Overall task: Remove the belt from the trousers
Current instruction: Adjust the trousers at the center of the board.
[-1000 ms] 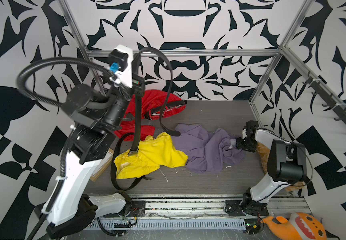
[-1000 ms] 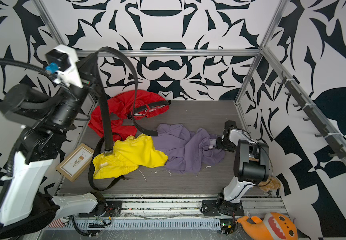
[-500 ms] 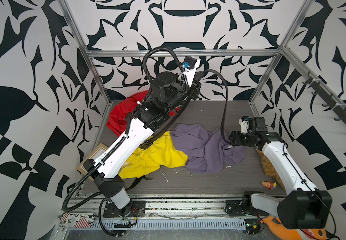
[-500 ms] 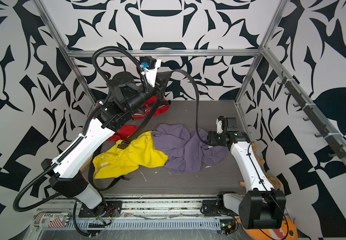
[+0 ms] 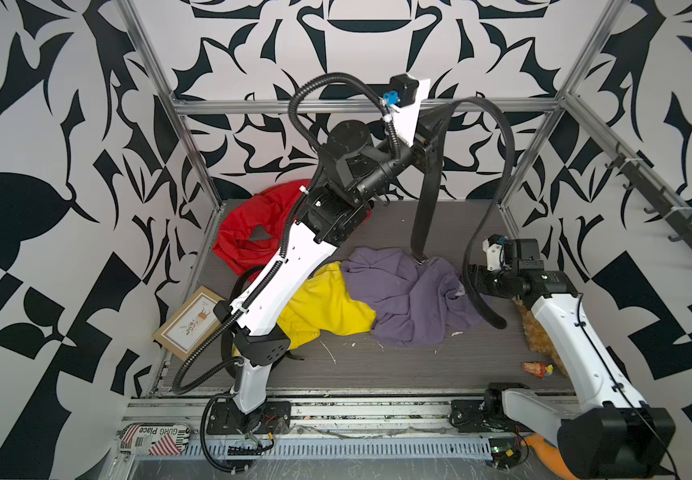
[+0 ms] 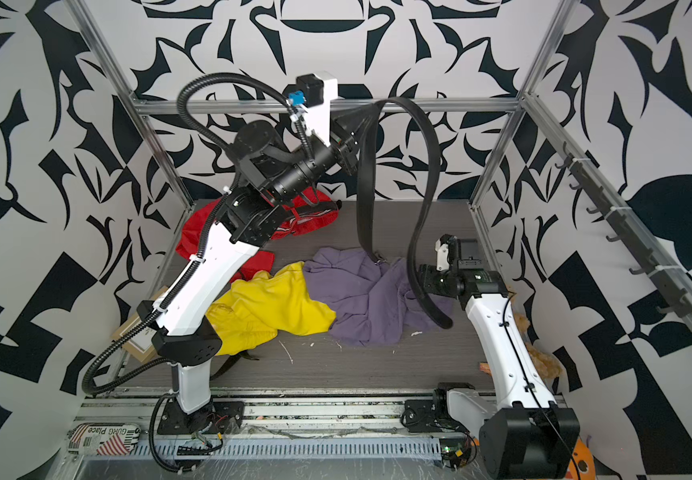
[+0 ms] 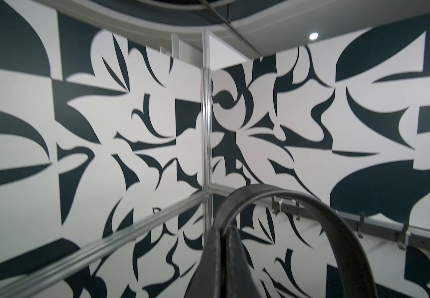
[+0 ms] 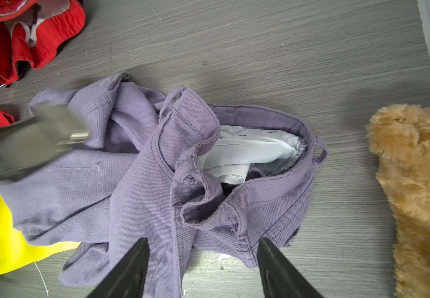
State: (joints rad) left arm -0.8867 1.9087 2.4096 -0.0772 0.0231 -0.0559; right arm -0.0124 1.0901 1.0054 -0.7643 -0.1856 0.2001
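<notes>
The front strip of the table (image 5: 398,374) lies bare (only crumbs and threads) between the clothes and the rail (image 5: 336,411). Behind the purple trousers (image 5: 411,295) the far floor is bare too, but one hanging strand of the belt (image 5: 425,208) crosses it. The other strand loops down close beside the right gripper (image 8: 203,242). A teddy bear (image 8: 415,167) crowds the right edge. The left arm (image 5: 294,270) slants over the yellow cloth (image 5: 323,307), blocking that side from above.

Right gripper (image 8: 202,242) hovers, jaws spread wide, over the crumpled purple trousers (image 8: 183,167) on the counter (image 8: 260,51). The belt (image 8: 28,144), blurred, crosses the legs, and a tan plush toy (image 8: 420,180) lies beside the waistband.
</notes>
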